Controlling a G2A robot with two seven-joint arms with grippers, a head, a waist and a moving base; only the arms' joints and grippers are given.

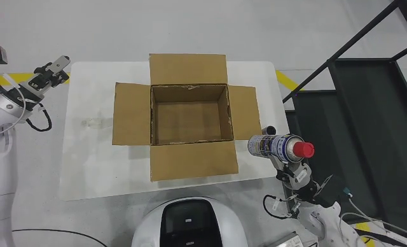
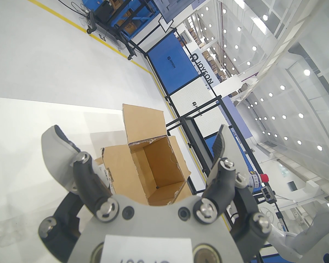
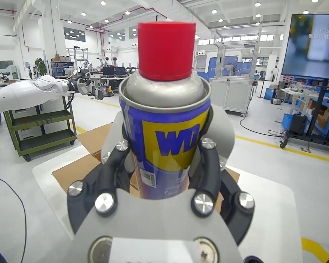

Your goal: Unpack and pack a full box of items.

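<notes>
Can point(image 3: 164, 105) in right gripper point(image 3: 166, 138), left gripper point(image 2: 138, 135) spread, box point(image 1: 188, 70) open

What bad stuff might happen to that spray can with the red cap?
The blue and yellow metal spray can hangs at the edge of the white table in the right gripper; if it slips, it may hit the floor. An outspread flap of the brown cardboard box lies between can and opening, so the can might bump it.

box point(image 1: 189, 116) mid-table point(image 1: 95, 158) | spray can point(image 1: 280, 146) right of box, in right claw point(image 3: 168, 124)
</notes>
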